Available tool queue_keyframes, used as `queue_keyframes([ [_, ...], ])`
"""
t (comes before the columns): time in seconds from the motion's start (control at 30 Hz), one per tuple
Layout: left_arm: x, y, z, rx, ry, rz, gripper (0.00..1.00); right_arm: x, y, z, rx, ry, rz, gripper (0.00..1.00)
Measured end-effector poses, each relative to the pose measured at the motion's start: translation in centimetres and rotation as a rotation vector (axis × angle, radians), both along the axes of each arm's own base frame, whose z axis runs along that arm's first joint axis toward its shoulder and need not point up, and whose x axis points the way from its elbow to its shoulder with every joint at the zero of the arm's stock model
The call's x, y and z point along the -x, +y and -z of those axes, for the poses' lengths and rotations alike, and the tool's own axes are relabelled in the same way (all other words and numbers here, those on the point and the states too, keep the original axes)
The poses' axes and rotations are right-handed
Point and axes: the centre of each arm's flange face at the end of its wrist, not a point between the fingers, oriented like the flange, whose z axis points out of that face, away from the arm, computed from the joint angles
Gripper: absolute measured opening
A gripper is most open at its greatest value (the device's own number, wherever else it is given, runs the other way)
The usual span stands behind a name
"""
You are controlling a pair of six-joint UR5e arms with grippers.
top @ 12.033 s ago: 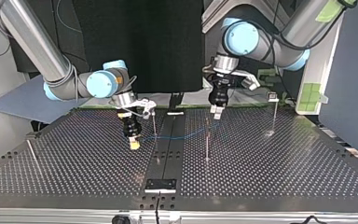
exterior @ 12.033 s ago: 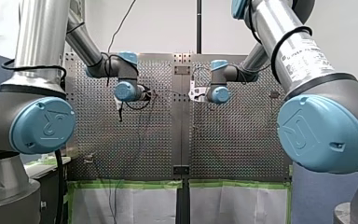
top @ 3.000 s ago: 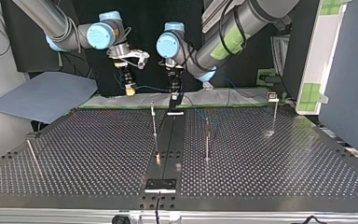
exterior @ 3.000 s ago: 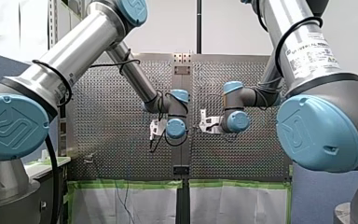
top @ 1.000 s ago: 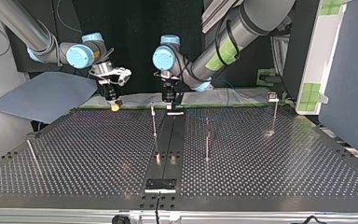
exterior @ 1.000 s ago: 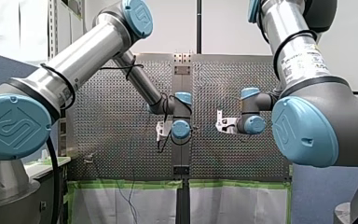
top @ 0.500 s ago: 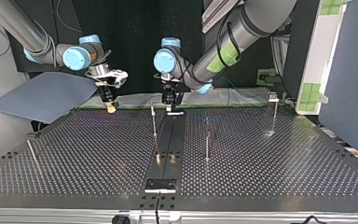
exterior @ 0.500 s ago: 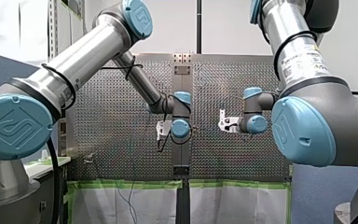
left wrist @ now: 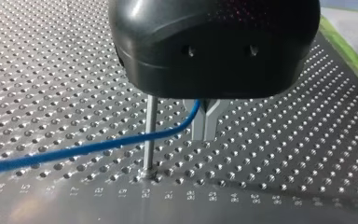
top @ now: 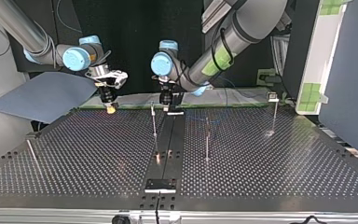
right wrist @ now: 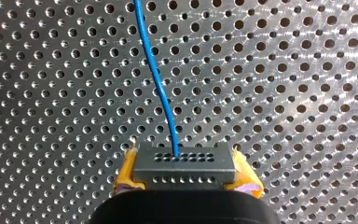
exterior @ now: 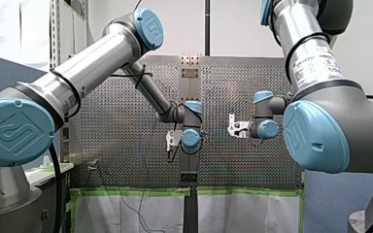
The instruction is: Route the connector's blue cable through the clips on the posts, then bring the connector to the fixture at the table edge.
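Your right tool [right wrist: 186, 176] pinches the connector [right wrist: 185, 161], its cable [right wrist: 161, 93] running straight ahead over the counter [right wrist: 284, 70], while your left tool [left wrist: 205, 122], pressed together on that cable, has a post [left wrist: 150, 130] just beside it, so it looks the nearer for clipping.

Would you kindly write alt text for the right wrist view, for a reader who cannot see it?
My right gripper clamps a grey connector between its yellow pads. A blue cable leaves the connector's face and runs ahead, away from the gripper, over the perforated table.
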Motion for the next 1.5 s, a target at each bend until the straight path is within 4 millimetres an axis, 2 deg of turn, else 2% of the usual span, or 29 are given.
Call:
queue_keyframes([
  [0.53,-3.5,0.0,-3.1,0.020,-0.029,-0.026,0.00,1.2,-1.3,0.0,0.003,-0.005,0.038,0.00],
  [0.9,-4.6,1.0,-3.4,0.009,-0.026,-0.036,0.00,1.4,-2.0,-0.2,0.008,-0.009,0.043,0.00],
  [1.23,-5.0,1.1,-3.6,-0.004,-0.025,-0.031,0.00,0.9,-2.4,2.4,-0.027,0.017,0.030,0.00],
  [1.5,-5.9,1.4,-4.2,-0.005,-0.032,-0.039,0.00,0.4,-3.1,1.9,-0.014,0.012,0.017,0.00],
])
